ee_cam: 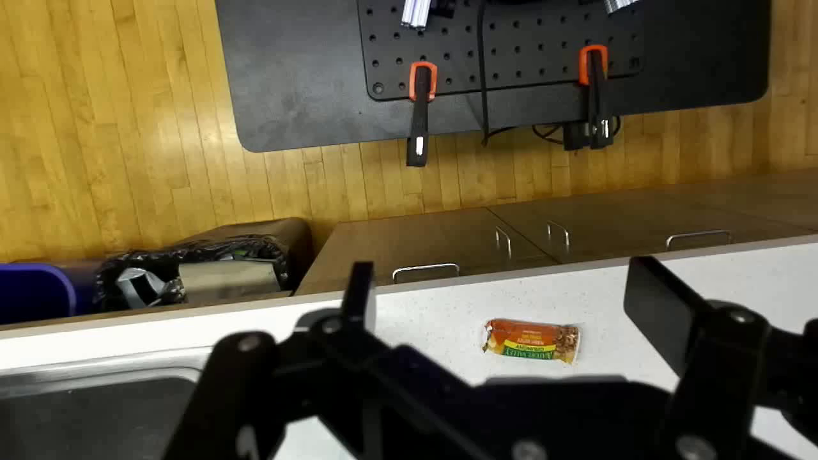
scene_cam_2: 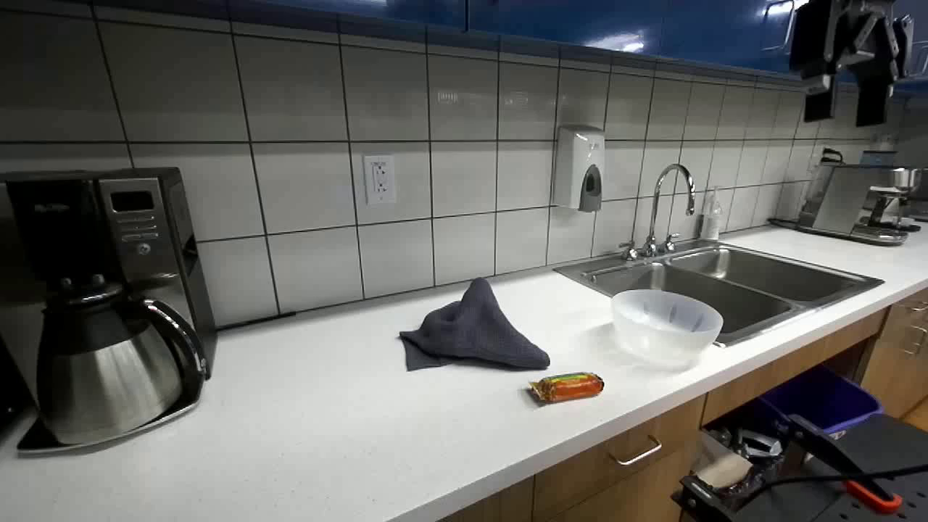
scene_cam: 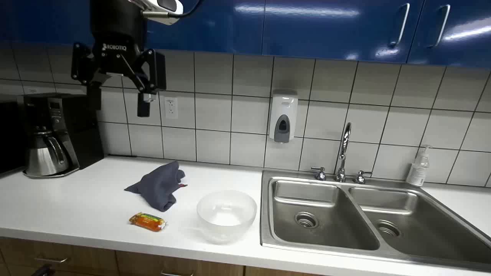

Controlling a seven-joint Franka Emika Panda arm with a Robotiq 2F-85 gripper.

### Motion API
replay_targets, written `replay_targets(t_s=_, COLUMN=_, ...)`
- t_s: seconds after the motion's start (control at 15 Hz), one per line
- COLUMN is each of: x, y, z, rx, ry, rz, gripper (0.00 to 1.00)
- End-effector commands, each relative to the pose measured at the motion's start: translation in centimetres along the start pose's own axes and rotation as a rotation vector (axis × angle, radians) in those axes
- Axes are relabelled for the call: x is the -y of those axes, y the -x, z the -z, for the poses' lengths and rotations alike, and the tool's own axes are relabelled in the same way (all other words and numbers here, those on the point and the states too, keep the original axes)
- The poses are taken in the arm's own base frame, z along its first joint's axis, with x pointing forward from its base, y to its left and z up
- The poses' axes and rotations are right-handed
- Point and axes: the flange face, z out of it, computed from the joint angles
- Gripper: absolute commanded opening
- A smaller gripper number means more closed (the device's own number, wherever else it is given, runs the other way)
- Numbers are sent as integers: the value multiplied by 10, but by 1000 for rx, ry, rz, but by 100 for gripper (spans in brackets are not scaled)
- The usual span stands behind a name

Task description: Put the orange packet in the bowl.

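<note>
Orange film, banded with yellow and green, wraps the granola-bar packet (ee_cam: 532,340), which lies flat on the white counter (scene_cam_2: 312,406) near its front edge, a placing that should leave its sides easy to reach. Just behind rests a bunched dark-grey cloth (scene_cam: 159,186), apart from it. The frosted bowl (scene_cam_2: 663,341) stands upright between packet and steel sink (scene_cam: 266,218), probably set near so that the carry is short; it may be plastic, but glare makes that hard to settle. High above the counter hangs the Robotiq gripper (scene_cam: 119,107), its fingers (scene_cam: 143,110) spread wide with nothing between them, presumably so they can straddle the packet. In the wrist view the packet's length runs along their closing line, so turning the gripper would likely give a narrower, surer pinch. Farther out, orange-tipped clamps (ee_cam: 419,115) sit across the edge of a black stand (ee_cam: 300,89), likely to keep the perforated plate (ee_cam: 507,64) from shifting.
</note>
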Motion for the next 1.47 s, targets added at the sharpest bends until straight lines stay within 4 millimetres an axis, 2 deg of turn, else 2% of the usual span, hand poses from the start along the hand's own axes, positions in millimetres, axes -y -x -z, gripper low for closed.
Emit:
replay_targets(t_s=0.0, x=0, y=0, z=0, rx=1, ry=0, rz=0, gripper=100)
replay_targets(t_s=0.27, x=13, y=-14, z=-10, rx=-7, ry=-2, rz=14, gripper=100)
replay_targets(t_s=0.4, x=17, y=-27, z=-23, rx=-1, ry=-18, rz=29, gripper=100)
replay_targets(t_s=1.0, x=20, y=-98, z=-86, rx=68, ry=-15, rz=-17, gripper=100)
replay_targets(t_s=1.4, x=32, y=-148, z=-112, rx=111, ry=2, rz=-31, gripper=100)
